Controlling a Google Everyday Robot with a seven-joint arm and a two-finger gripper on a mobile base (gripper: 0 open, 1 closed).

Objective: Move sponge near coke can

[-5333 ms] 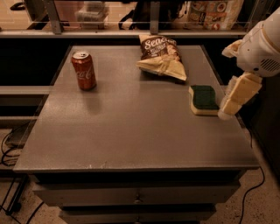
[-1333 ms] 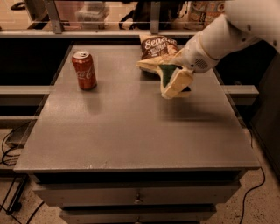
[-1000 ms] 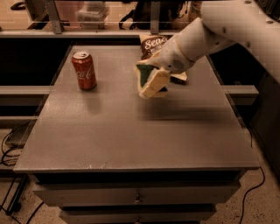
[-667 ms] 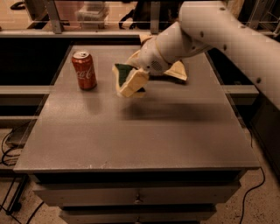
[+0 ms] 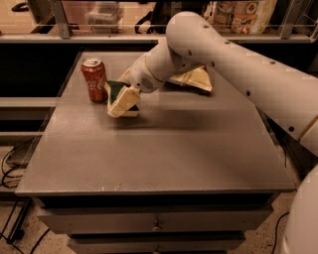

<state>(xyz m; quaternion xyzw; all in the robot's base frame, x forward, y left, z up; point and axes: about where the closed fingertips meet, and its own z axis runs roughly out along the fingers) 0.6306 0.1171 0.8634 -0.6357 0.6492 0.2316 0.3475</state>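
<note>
The red coke can (image 5: pixel 94 79) stands upright at the back left of the grey table (image 5: pixel 174 149). My gripper (image 5: pixel 122 102) is just right of the can, low over the tabletop, and is opening around the sponge (image 5: pixel 115 90). The sponge's dark green top shows behind the cream fingers (image 5: pixel 124 99), with a strip of its yellow foam under them. The sponge sits a few centimetres from the can and does not touch it. I cannot tell whether it rests on the table or hangs just above it. My white arm reaches in from the right.
A cream chip bag (image 5: pixel 194 79) lies at the back of the table, partly hidden by my arm. A shelf with packaged goods (image 5: pixel 243 15) runs behind. Drawers (image 5: pixel 156 225) sit under the front edge. Cables lie on the floor at the left.
My gripper has carried the sponge from the table's right side leftward across the back, past the chip bag, and lowered it beside the coke can. The can has not moved.
</note>
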